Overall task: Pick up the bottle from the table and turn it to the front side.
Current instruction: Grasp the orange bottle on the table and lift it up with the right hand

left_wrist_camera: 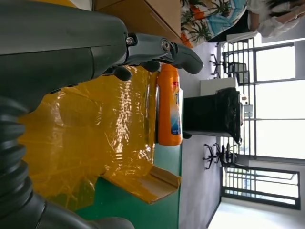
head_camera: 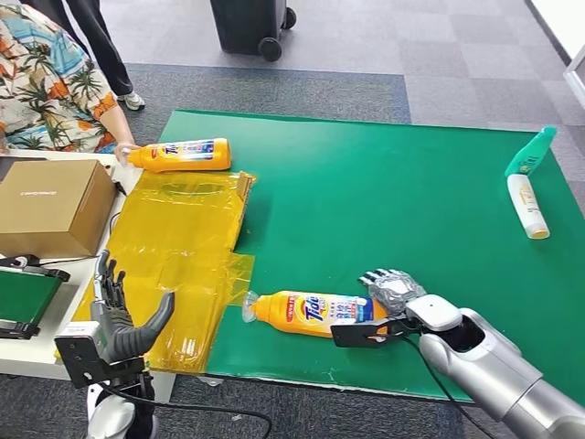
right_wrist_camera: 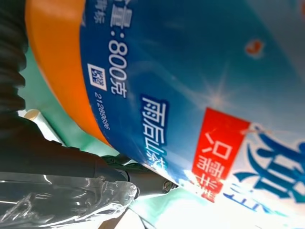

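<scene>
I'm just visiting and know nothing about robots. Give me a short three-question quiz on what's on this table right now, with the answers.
1. True or false: the near orange bottle stands upright on the green mat.
2. Which hand is at that bottle's base: A) the left hand, B) the right hand, C) the person's hand?
3. Fill in: the far orange bottle lies beside the yellow ____.

Key:
1. False; it lies on its side, cap toward the yellow plastic sheet.
2. B; the fingers are around the base, though a firm grip cannot be confirmed.
3. Plastic sheet.
</scene>
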